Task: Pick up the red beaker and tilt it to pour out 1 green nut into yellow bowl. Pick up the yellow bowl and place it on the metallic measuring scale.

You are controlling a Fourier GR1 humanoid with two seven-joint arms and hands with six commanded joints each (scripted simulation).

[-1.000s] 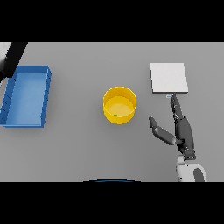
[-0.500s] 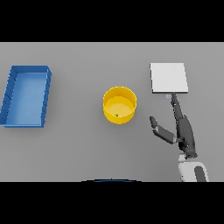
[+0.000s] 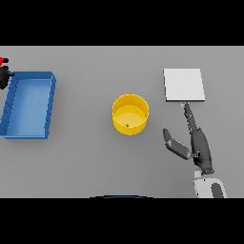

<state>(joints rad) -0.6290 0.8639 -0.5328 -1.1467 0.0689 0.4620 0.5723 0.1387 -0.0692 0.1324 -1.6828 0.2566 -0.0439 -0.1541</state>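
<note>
The yellow bowl (image 3: 130, 113) stands upright at the table's middle with one small green nut (image 3: 127, 126) inside it. The metallic measuring scale (image 3: 184, 85), a pale square plate, lies to the bowl's right and further back. My right hand (image 3: 199, 145) rests open on the table just in front of the scale, fingers pointing at it and thumb spread toward the bowl, a short way apart from it. My left hand (image 3: 5, 77) shows only as a dark sliver at the far left edge, with a bit of the red beaker (image 3: 2, 61) in it.
A blue rectangular tray (image 3: 28, 104) lies at the left, right beside my left hand. Bare grey table (image 3: 86, 157) runs between the tray and the bowl and in front of the bowl.
My left hand, out of view half a second ago, has come back in at the far left edge with the red beaker. The right hand, bowl and scale have not moved.
</note>
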